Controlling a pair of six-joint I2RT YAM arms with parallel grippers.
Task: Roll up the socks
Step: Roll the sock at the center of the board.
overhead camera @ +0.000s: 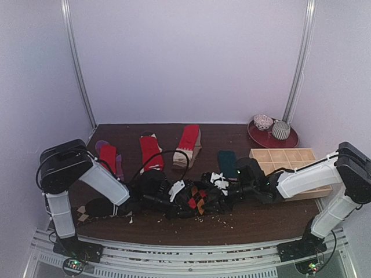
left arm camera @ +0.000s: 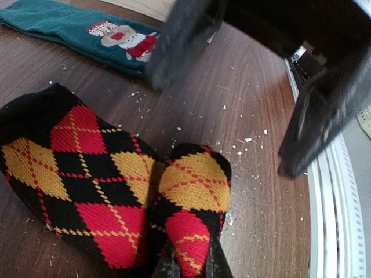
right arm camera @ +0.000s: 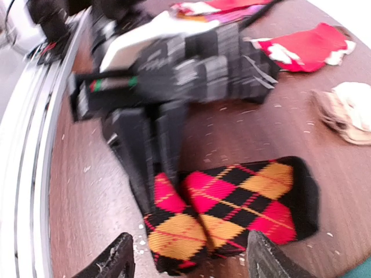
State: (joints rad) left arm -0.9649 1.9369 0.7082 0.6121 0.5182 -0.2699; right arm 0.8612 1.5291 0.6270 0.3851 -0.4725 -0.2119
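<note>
The black argyle sock (left arm camera: 87, 174) with red and orange diamonds lies flat on the table, one end folded up into a loop. My left gripper (left arm camera: 188, 267) is shut on that folded end (right arm camera: 168, 200). My right gripper (right arm camera: 191, 263) stands open just above the sock's near edge, its fingers (right arm camera: 113, 263) wide on either side and nothing between them. In the top view both grippers meet over the argyle sock (overhead camera: 197, 200) at the table's front middle. The dark teal sock (left arm camera: 87, 32) with a monkey figure lies flat just beyond.
Red socks (overhead camera: 151, 152) and a red-and-beige pair (overhead camera: 188, 143) lie flat at the back left, a red-and-purple pair (overhead camera: 110, 157) further left. A wooden compartment tray (overhead camera: 290, 159) sits at the right, and a red plate (overhead camera: 272, 138) with a bowl and a striped cup is behind it. White crumbs dot the table.
</note>
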